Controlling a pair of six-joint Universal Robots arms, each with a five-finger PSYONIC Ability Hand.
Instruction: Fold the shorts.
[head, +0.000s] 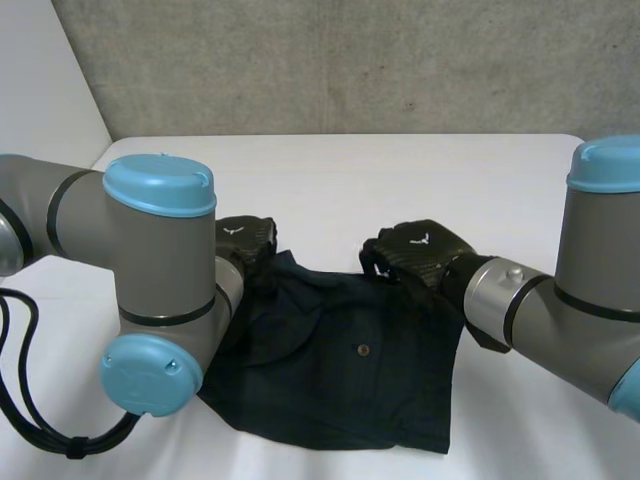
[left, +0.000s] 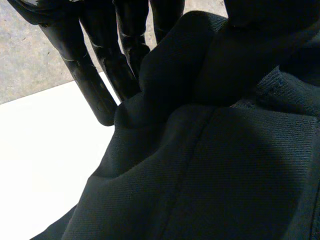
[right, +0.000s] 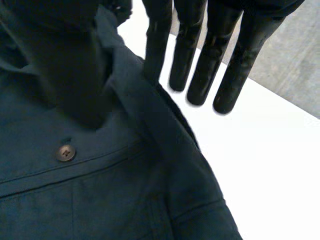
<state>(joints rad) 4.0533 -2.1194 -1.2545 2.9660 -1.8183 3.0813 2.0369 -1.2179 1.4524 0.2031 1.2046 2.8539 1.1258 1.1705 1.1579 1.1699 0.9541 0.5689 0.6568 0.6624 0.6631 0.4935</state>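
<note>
Both hands grip the far edge of the shorts (head: 340, 370), one at each corner. The left hand (head: 246, 240) holds its fingers (left: 92, 85) straight, with a raised ridge of dark cloth caught in its pinch at the far left corner. The right hand (head: 420, 250) has the far right corner. Its thumb (right: 60, 65) bears down on the cloth, and its straight fingers (right: 192, 65) stand on the other side of the hem, the nearest one touching the edge.

From there the shorts spread towards the robot, lying mostly flat on the white worktop (head: 400, 180) between the two arms, rumpled only where the hands gather them. Holding two corners of one edge probably keeps that edge level and taut, so it can be carried over the rest of the garment in a single fold.

The one thing here that could hold anything is a pocket (right: 75, 175) closed by a small button (right: 65, 152). It lies flat, so it seems to hold nothing bulky.
</note>
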